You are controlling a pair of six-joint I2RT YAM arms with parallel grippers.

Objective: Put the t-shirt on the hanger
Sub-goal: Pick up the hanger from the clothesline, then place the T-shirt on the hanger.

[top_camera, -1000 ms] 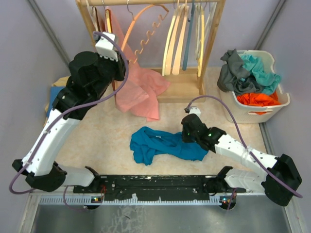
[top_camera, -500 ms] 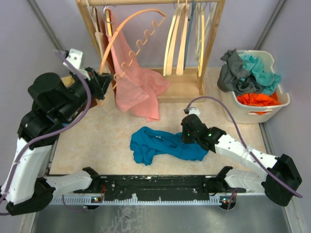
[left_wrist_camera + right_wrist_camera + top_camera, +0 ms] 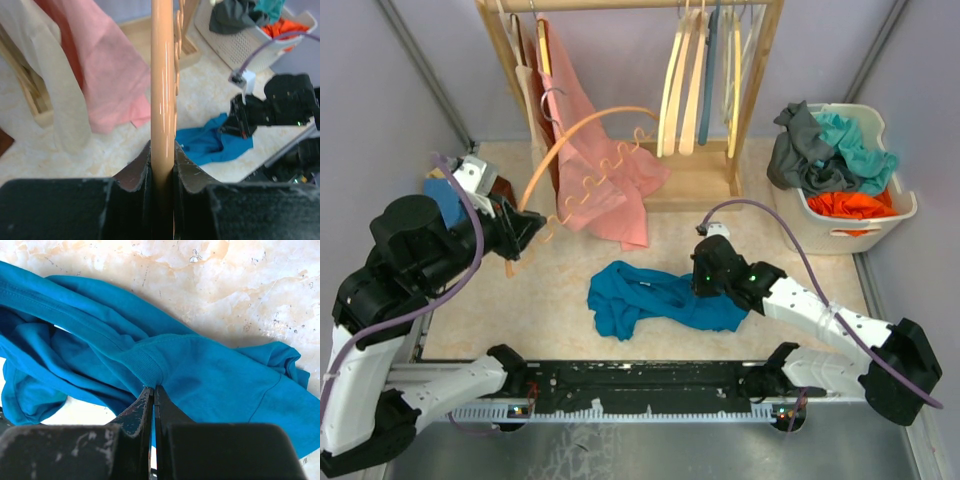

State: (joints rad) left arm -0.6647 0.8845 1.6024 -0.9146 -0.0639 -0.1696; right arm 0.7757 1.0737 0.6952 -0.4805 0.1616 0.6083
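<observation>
Your left pincer (image 3: 162,155) is pinching the hanger (image 3: 162,75) by one curved arm, with a pad tight on the wood on each side. In the top view the hanger (image 3: 590,130) hangs in the air over the desk (image 3: 520,290). Its hook looks free of the rack (image 3: 760,90) rail, and its wavy bar crosses in front of the pink garment (image 3: 610,190). Your right pincer (image 3: 152,390) is pressed together low on the t-shirt (image 3: 200,365), its tips meeting at the ribbed neckband. From the wrist view it looks to have nipped a fold of that band. The t-shirt (image 3: 640,295) lies crumpled flat on the desk at about 6 o'clock from the rack. The hanger is well apart from it, at roughly 10 o'clock. The laundry basket (image 3: 895,215) sits at 2 o'clock, not involved. Progress, as I judge it: the hanger is fetched and the shirt is gripped at the neck, so the set-up is about done. Left for you: lift the neckband open, bring the hanger across, thread one arm through the neck opening, then seat both shoulders. No cloth is on the hanger yet.
</observation>
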